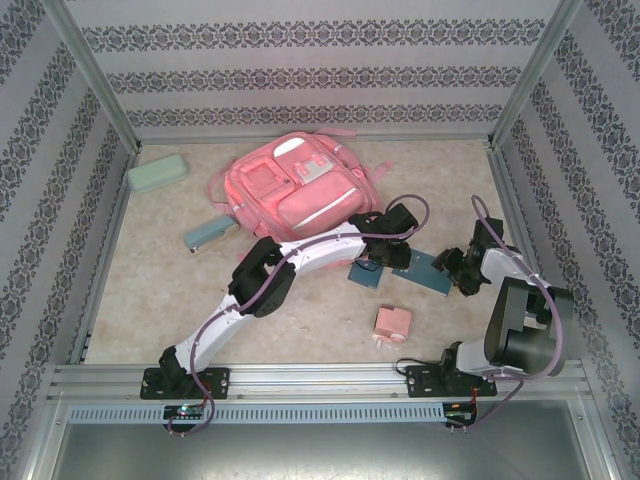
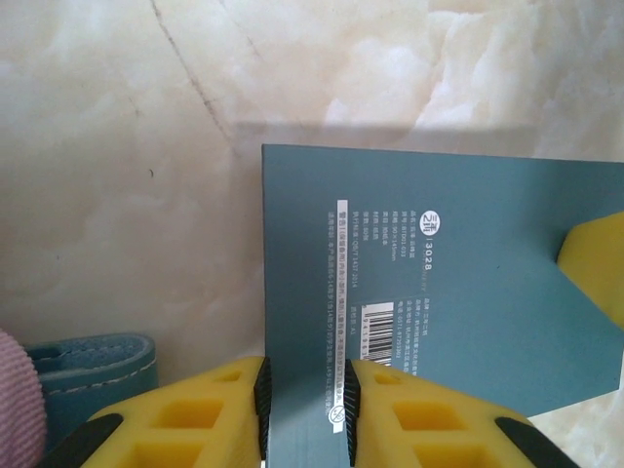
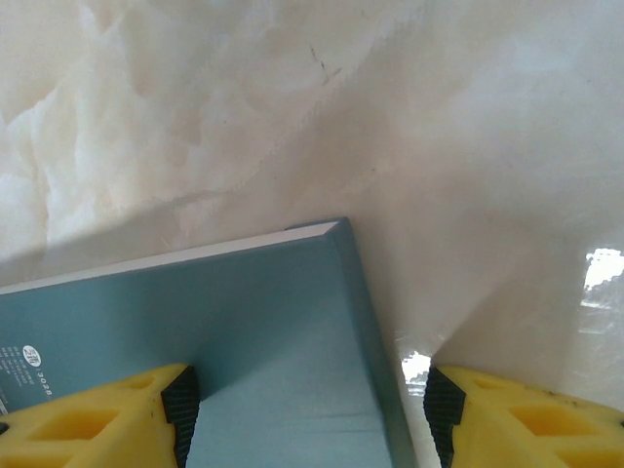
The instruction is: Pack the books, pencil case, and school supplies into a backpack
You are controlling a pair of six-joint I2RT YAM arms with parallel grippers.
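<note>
You are resting both grippers over the teal-blue pad, lying near-right of the backpack: left gripper narrowly parted, right gripper spread wide astride its corner, neither clasping, probably squaring up to lift it

Standing by the table, the left arm and right arm look alike: smooth white links between chunky black joints, each on a black base. A thin mauve cable runs along each arm. The fingers are bright yellow plastic with hollow pockets, faced with black ribbed pads. The right arm's fingers match them.
</note>
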